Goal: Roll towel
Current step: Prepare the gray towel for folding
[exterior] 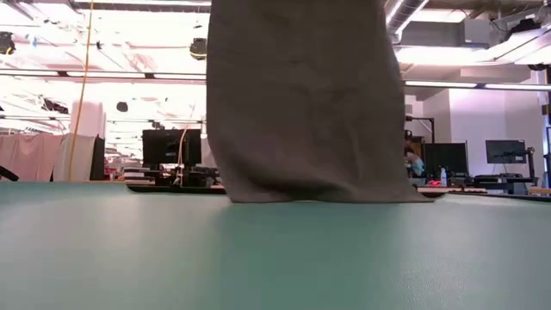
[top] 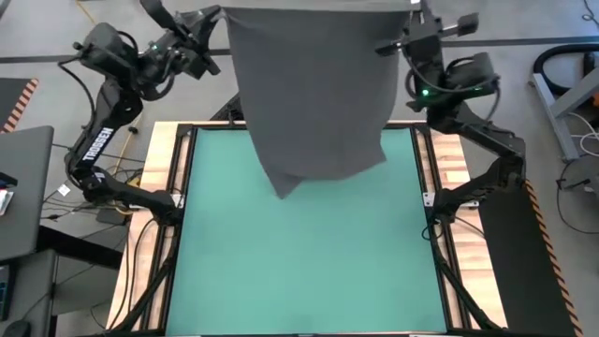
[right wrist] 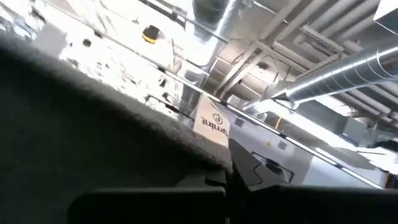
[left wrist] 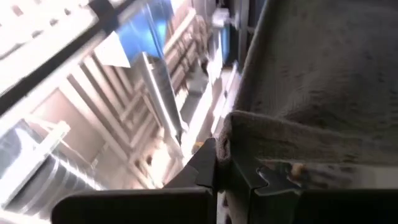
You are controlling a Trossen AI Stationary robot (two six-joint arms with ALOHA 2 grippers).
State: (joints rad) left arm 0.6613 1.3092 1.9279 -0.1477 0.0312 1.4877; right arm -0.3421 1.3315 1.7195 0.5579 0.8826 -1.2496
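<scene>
The near half of the green table (top: pixel 309 271) is bare, open on both sides between the arms' bases. One towel (top: pixel 314 89) hangs over the far half as a flat sheet, its bottom edge brushing the table just short of the far edge, one lower corner drooping nearest. Two grippers hold it high above the far edge: the left gripper (top: pixel 208 21) is clamped tight on one top corner, and the right gripper (top: pixel 401 39) is clamped on the other, beside one white label (right wrist: pixel 212 123).
</scene>
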